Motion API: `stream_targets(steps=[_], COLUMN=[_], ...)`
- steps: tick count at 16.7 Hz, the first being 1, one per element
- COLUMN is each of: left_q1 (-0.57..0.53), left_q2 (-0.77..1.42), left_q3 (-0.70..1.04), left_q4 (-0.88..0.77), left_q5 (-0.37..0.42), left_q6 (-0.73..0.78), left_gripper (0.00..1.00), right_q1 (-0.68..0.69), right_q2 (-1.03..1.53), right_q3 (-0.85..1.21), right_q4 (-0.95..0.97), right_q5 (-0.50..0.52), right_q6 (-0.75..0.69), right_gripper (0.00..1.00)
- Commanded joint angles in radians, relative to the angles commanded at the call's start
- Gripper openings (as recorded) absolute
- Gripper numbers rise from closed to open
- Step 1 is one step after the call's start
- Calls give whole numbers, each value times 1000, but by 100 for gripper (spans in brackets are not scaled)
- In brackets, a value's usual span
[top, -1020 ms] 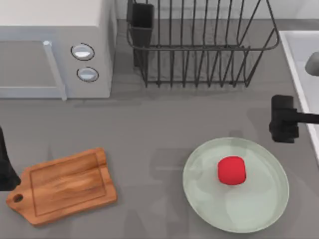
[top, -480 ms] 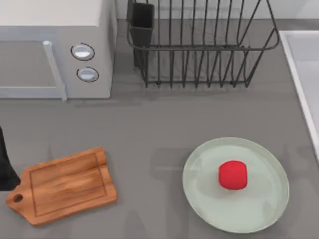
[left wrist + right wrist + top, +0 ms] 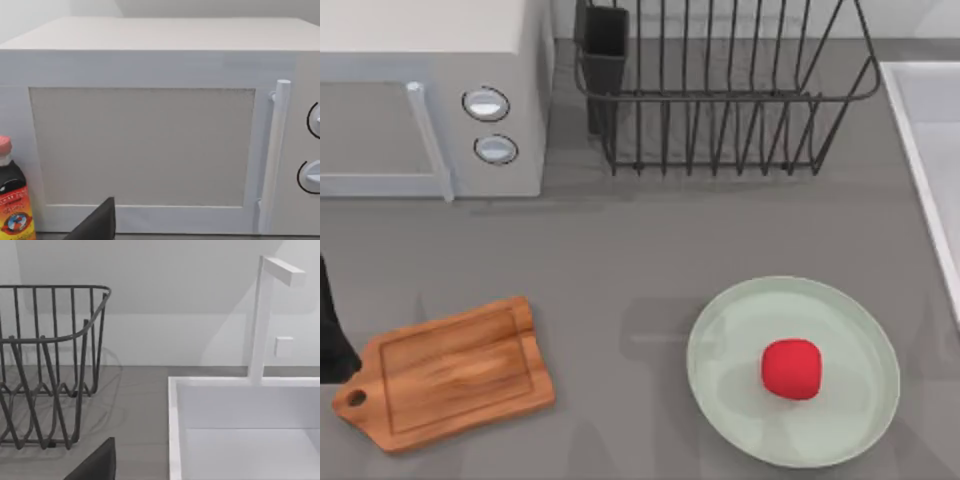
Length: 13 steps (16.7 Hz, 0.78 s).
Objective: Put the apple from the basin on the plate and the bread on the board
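Note:
The red apple (image 3: 791,368) rests on the mint-green plate (image 3: 720,318), about at its middle, with nothing touching it. The wooden board (image 3: 450,372) lies bare at the front left, handle toward the front left corner. The white basin (image 3: 932,130) runs along the right edge; its rim (image 3: 173,430) and pale inside appear in the right wrist view. The bread is out of view. My left arm (image 3: 330,335) is parked at the left edge beside the board. A dark part of my left gripper (image 3: 96,225) and of my right gripper (image 3: 96,465) shows in each wrist view.
A white microwave (image 3: 430,100) stands at the back left, and its door (image 3: 142,145) faces the left wrist camera. A sauce bottle (image 3: 14,195) stands beside it. A black wire dish rack (image 3: 720,90) sits at the back centre. A white faucet (image 3: 262,315) rises behind the basin.
My right gripper, above the plate's right side a second ago, has left the top view to the right. The apple has shifted slightly toward the front right on the plate.

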Motion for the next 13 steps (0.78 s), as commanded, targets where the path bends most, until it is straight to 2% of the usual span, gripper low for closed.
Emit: stream_targets(steps=[8, 13], left_q1=[6, 54], left_q2=[30, 268], left_q3=[20, 189], left_q4=[-20, -167], left_q5=[1, 2], left_q6=[23, 222], left_gripper=[100, 100], right_q1=[0, 0], right_q2=[0, 0], right_q3=[0, 0], right_q4=[0, 0], right_q5=[0, 0], right_q6=[0, 0], right_gripper=[100, 100])
